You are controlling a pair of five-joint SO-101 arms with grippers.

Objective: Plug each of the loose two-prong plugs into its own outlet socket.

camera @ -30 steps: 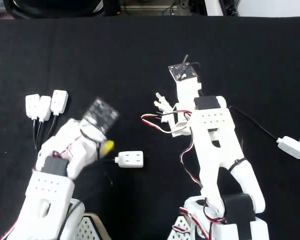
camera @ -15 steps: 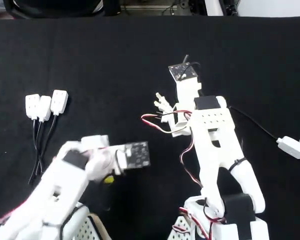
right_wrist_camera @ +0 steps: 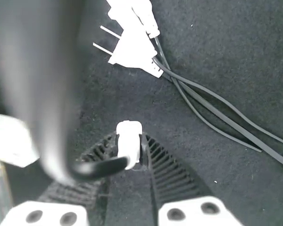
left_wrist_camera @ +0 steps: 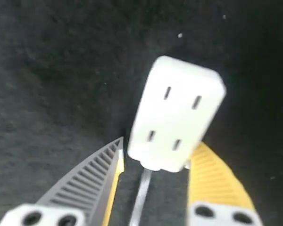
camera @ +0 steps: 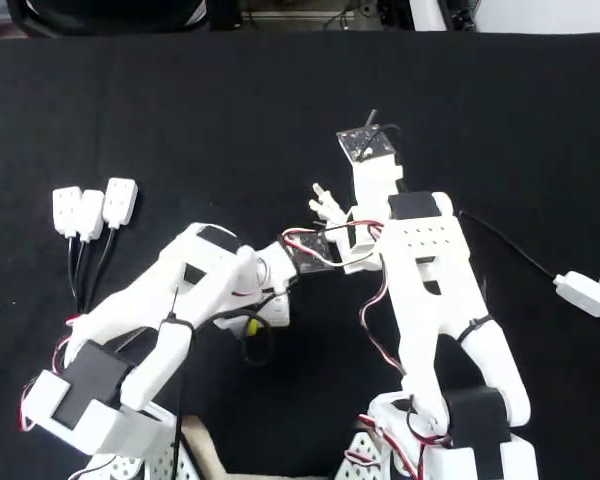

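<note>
A white outlet block (left_wrist_camera: 177, 115) with two pairs of slots lies on the black cloth, and my left gripper (left_wrist_camera: 155, 153) is closing on its cord end, one grey and one yellow finger (left_wrist_camera: 207, 174) at its corners. From above, this gripper (camera: 265, 315) is at the table's middle with the outlet block (camera: 277, 310) under it. My right gripper (right_wrist_camera: 130, 141) is shut on a white two-prong plug (right_wrist_camera: 129, 139). In the high view that plug (camera: 327, 208) is just beyond the left arm, prongs pointing away. Two more loose plugs (right_wrist_camera: 132, 49) with black cords lie farther off.
Three white outlet blocks on black cords lie in a row at the left. A white plug (camera: 583, 292) with a cord is at the far right edge. Red and white servo wires (camera: 315, 250) hang between the two arms. A blurred grey shape (right_wrist_camera: 42, 89) crosses the right wrist view.
My left arm has swung from the left side toward the middle and now stretches over the outlet block, close to the right gripper. The right arm has kept still with its plug.
</note>
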